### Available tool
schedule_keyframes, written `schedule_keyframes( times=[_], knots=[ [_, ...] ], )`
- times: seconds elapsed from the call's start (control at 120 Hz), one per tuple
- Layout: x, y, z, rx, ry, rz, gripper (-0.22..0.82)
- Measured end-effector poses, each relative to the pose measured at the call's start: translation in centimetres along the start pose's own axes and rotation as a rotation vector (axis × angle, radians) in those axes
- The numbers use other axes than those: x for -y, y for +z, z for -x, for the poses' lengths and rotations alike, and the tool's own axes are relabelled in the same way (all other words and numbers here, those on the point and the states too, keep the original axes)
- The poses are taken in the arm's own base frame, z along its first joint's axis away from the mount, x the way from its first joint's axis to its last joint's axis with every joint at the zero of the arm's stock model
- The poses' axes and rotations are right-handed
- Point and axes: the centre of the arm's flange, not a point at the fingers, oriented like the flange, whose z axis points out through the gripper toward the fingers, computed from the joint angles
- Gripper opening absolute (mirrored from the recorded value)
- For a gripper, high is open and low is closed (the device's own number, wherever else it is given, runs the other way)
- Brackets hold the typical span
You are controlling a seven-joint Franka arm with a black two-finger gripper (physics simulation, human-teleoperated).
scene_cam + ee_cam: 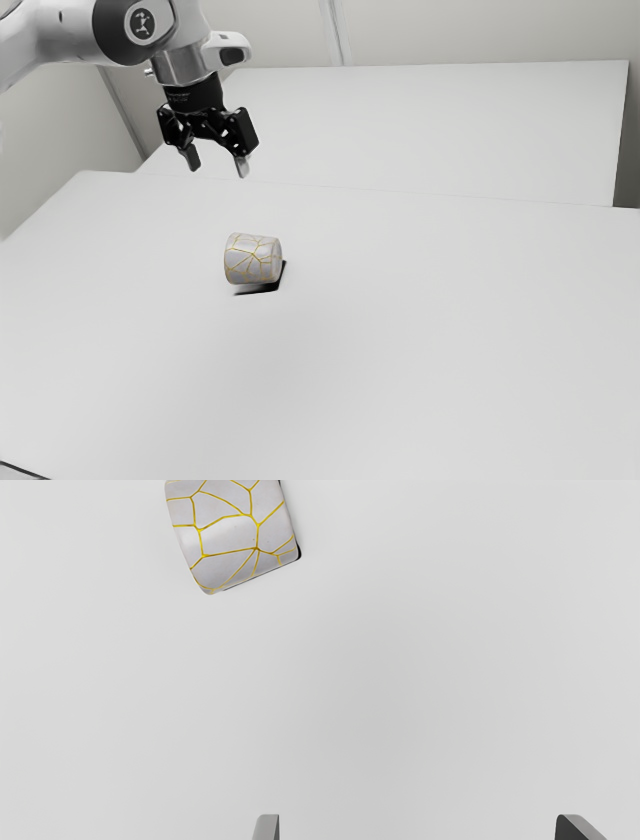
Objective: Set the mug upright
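Note:
My gripper (217,170) hangs above the table in the exterior view, its two fingers wide apart and nothing between them. Lower down, the white mug with gold crack lines (252,259) lies on its side on the table, apart from the gripper. Its handle cannot be made out. In the wrist view the mug (235,532) is partly cut off by the picture's edge, and the open gripper (417,825) stands well away from it.
The white table (400,360) extends around the mug. Behind it, a second white surface (430,130) reaches toward the exterior view's right, with pale walls (480,30) beyond.

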Motion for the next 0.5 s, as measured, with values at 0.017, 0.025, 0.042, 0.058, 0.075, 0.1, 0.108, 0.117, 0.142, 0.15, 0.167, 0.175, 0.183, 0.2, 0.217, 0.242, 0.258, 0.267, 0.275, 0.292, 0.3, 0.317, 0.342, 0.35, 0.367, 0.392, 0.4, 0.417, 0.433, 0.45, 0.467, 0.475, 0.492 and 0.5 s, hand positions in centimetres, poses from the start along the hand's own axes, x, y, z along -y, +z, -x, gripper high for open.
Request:
schedule_keyframes(
  times=[0.017,0.025,0.042,0.058,0.075,0.1,0.108,0.117,0.142,0.15,0.167,0.175,0.183,0.2,0.217,0.242,0.258,0.267,0.275,0.292,0.3,0.317,0.342,0.35,0.367,0.392,0.4,0.417,0.433,0.45,0.467,0.475,0.492,0.5],
  knots=[
    [0.0,0.0,0.0,0.000,-0.001,0.000,0.60],
    [0.0,0.0,0.0,0.000,-0.001,0.000,0.60],
    [0.1,0.0,0.0,0.000,-0.002,0.000,0.60],
    [0.1,0.0,0.0,0.000,-0.003,0.000,0.60],
    [0.1,0.0,0.0,0.001,-0.004,0.000,0.60],
    [0.1,0.0,0.0,0.001,-0.005,0.000,0.60],
    [0.1,0.0,0.0,0.001,-0.005,0.000,0.60],
    [0.1,0.0,0.0,0.001,-0.005,0.000,0.60],
    [0.1,0.0,0.0,0.001,-0.006,0.000,0.60],
    [0.1,0.0,0.0,0.002,-0.006,0.000,0.60],
    [0.1,0.1,0.0,0.003,-0.006,0.000,0.60],
    [0.1,0.1,-0.1,0.004,-0.006,0.000,0.60],
    [0.1,0.2,-0.1,0.005,-0.005,0.000,0.60],
    [0.0,0.3,-0.2,0.008,-0.005,0.001,0.60],
    [0.0,0.4,-0.2,0.010,-0.004,0.001,0.60],
    [0.0,0.4,-0.3,0.010,-0.004,0.002,0.60],
    [0.0,0.3,-0.4,0.009,-0.003,0.002,0.60],
    [0.0,0.3,-0.4,0.008,-0.003,0.002,0.60],
    [-0.1,0.2,-0.4,0.006,-0.003,0.003,0.60],
    [-0.1,0.1,-0.6,0.004,-0.002,0.004,0.60],
    [-0.1,0.0,-0.6,0.003,-0.002,0.004,0.60],
    [-0.1,0.0,-0.8,0.001,-0.001,0.005,0.60],
    [-0.2,0.0,-1.0,0.002,0.000,0.007,0.60],
    [-0.2,0.1,-1.1,0.003,0.000,0.008,0.60],
    [-0.2,0.1,-1.2,0.004,0.000,0.009,0.60],
    [-0.2,0.3,-1.5,0.008,0.000,0.010,0.60],
    [-0.2,0.4,-1.6,0.009,0.000,0.011,0.60],
    [-0.1,0.5,-1.8,0.011,-0.001,0.012,0.60],
    [0.0,0.6,-2.0,0.013,-0.003,0.013,0.60],
    [0.2,0.7,-2.2,0.014,-0.006,0.015,0.60],
    [0.5,0.9,-2.4,0.017,-0.011,0.016,0.60],
    [0.6,0.9,-2.5,0.017,-0.014,0.016,0.60],
    [1.1,1.0,-2.7,0.018,-0.021,0.018,0.60],
    [1.3,1.0,-2.7,0.019,-0.026,0.018,0.60]
  ],
)
